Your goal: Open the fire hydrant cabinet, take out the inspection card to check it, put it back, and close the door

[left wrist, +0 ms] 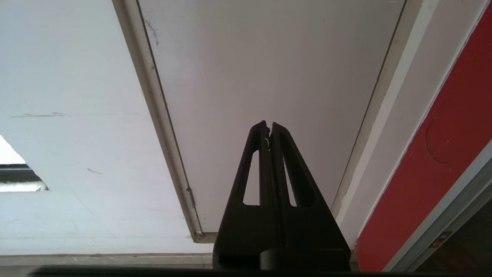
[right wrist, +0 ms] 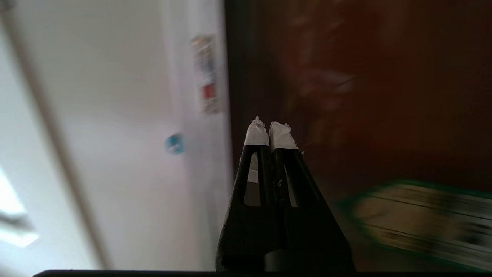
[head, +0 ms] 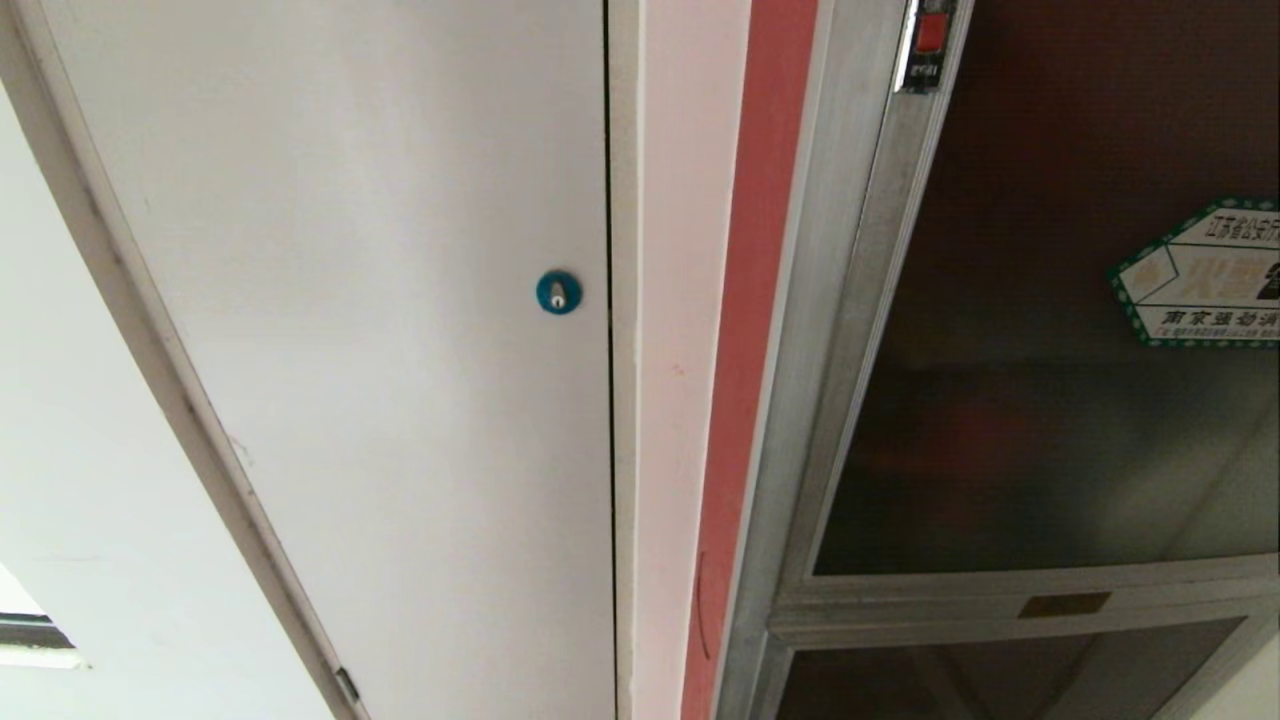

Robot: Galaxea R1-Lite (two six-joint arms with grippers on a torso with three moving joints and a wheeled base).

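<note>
In front of the door (right wrist: 365,96), the right gripper (right wrist: 270,132) hangs with fingers pressed together, empty. The door, stiff framed glass, is shut; I'd judge it light-swinging but breakable, best worked at the red latch (head: 930,35). The white panel (head: 350,300) beside leaves swing room. Left gripper (left wrist: 268,129) is parked, closed.

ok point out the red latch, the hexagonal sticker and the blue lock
red latch (head: 931,33), head view, its red button
hexagonal sticker (head: 1205,275), head view, its white middle
blue lock (head: 558,292), head view, its round face
</note>
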